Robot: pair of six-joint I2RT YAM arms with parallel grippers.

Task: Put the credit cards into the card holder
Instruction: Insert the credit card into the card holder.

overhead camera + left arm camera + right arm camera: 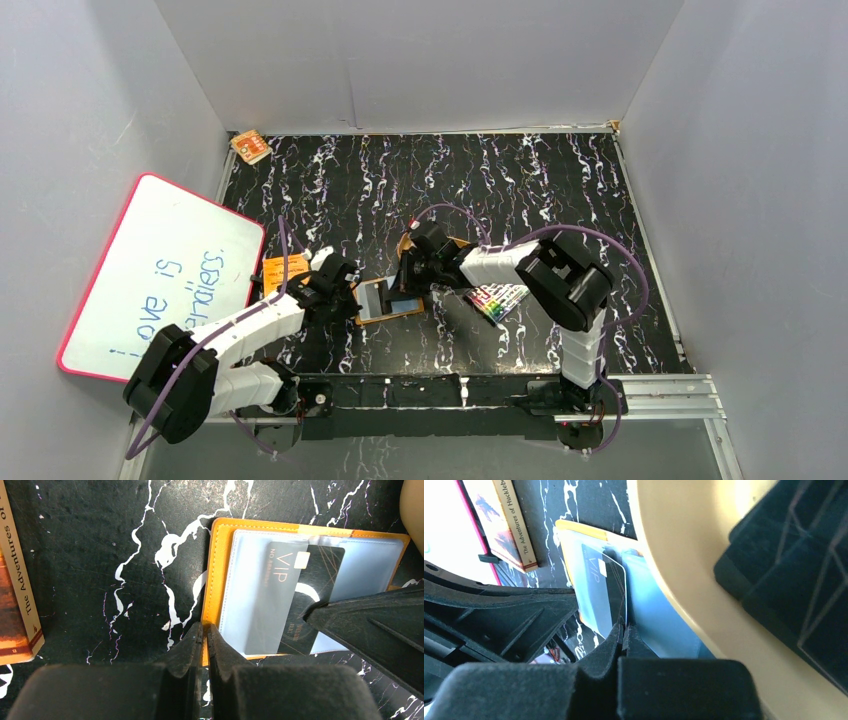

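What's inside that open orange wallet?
A black VIP card, partly tucked under a clear sleeve. The right pincer pinches it and hides part of the wallet's other pocket.

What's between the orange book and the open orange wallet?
Only bare black white-veined tabletop lies between the orange paperback book and the open orange leather wallet, as the left wrist view shows.

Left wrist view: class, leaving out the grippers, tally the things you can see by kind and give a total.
book: 1
wallet: 1
card: 1
tray: 1
Total: 4
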